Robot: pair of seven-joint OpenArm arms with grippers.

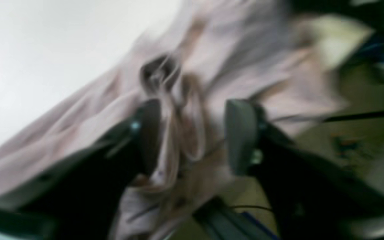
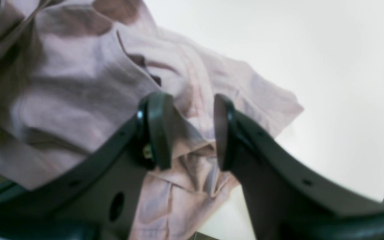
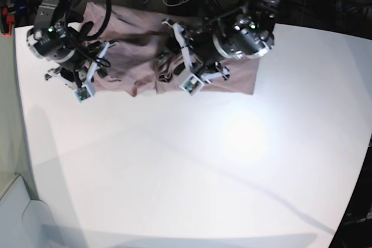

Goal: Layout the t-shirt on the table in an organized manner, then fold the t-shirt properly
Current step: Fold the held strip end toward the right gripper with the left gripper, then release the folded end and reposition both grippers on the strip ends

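Lying bunched along the far edge of the tabletop (image 3: 192, 166), the t-shirt (image 3: 232, 79) runs crosswise, its long axis spanning from one arm to the other. The left claw (image 1: 192, 136) sits over the shirt's middle, jaws spread apart with a rope of gathered cloth lying well below them, not pinched as far as the blur allows. The right claw (image 2: 188, 131) stands parted at the shirt's end, cloth below its pads and not clamped. Both arms are equally near; spreading likely means pulling toward the near side.
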